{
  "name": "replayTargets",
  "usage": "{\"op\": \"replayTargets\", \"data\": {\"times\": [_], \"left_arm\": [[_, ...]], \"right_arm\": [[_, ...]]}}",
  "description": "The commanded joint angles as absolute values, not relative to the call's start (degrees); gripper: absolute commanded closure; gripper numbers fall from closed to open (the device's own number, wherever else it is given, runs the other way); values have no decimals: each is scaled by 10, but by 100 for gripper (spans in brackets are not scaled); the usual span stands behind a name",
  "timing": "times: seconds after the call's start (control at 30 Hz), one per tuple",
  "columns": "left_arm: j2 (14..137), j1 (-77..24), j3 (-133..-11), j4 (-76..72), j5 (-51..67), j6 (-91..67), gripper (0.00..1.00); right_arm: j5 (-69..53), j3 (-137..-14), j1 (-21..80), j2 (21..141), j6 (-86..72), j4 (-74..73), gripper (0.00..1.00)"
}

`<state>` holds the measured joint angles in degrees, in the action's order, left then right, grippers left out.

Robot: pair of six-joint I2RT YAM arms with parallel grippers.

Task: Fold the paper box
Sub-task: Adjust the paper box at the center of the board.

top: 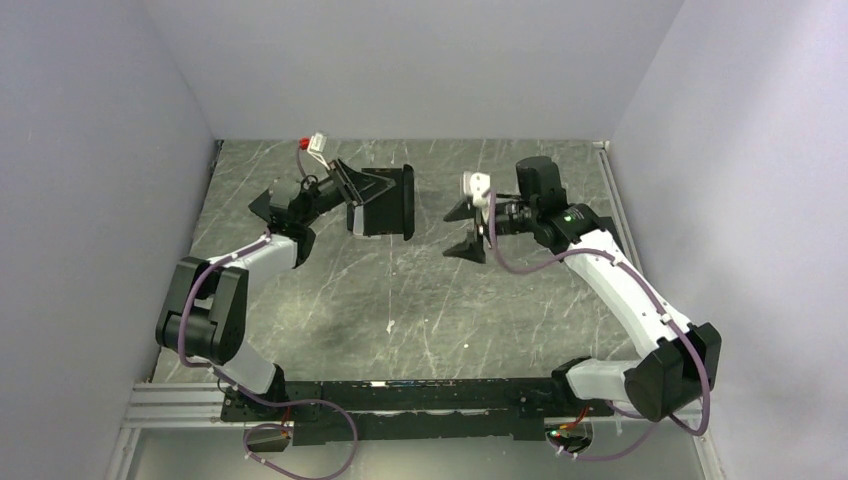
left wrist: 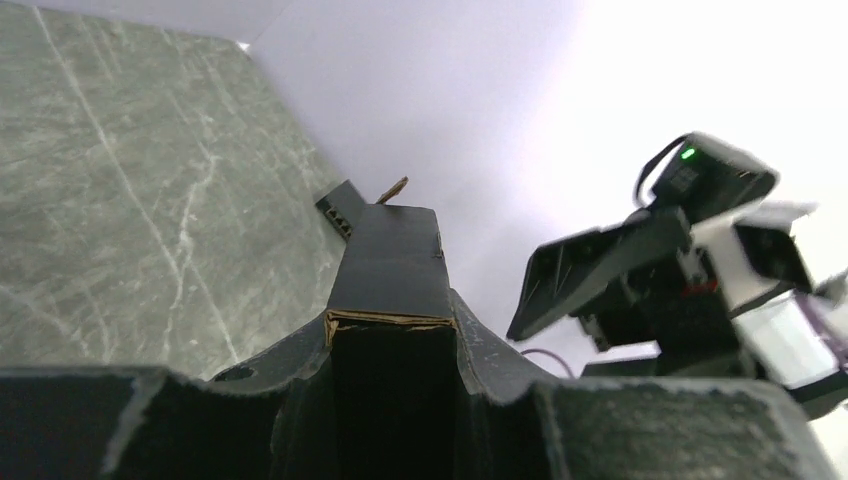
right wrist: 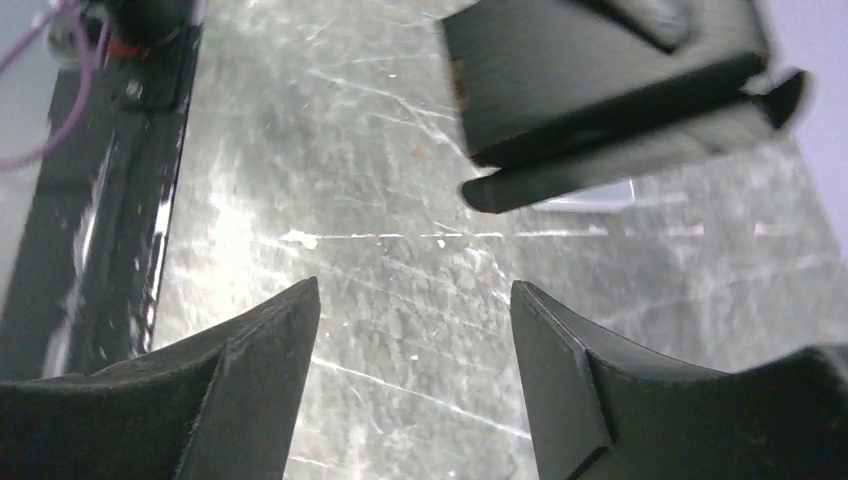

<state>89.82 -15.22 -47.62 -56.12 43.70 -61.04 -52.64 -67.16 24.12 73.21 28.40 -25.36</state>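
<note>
A grey marbled table (top: 400,300) sits between pale walls. The left gripper (top: 348,193) clamps the paper box (top: 387,203) above it. The right gripper (top: 466,230) gapes empty just beside the box. The box looks mostly folded, and its lid seems to need closing.

Black paper box (left wrist: 392,262) clamped in left gripper (left wrist: 392,345), right gripper (left wrist: 680,320) close beyond
</note>
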Motion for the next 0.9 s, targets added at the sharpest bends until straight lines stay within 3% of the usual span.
{"op": "replayTargets", "data": {"times": [0.0, 0.07, 0.13, 0.3, 0.5, 0.87], "left_arm": [[900, -141, -471, -656, 428, -725, 100], [912, -137, -469, -668, 420, -751, 100], [918, -135, -465, -670, 408, -769, 100], [923, -134, -445, -670, 372, -806, 100], [938, -134, -441, -656, 347, -852, 100], [947, -136, -432, -664, 344, -894, 100]], "right_arm": [[-672, -654, 241, 732, 794, -464, 25], [-689, -657, 241, 748, 991, -543, 22], [-716, -668, 242, 760, 1028, -538, 22], [-659, -676, 270, 767, 910, -417, 33], [-506, -635, 315, 757, 753, -252, 37], [-350, -613, 376, 759, 674, -139, 53]]}}
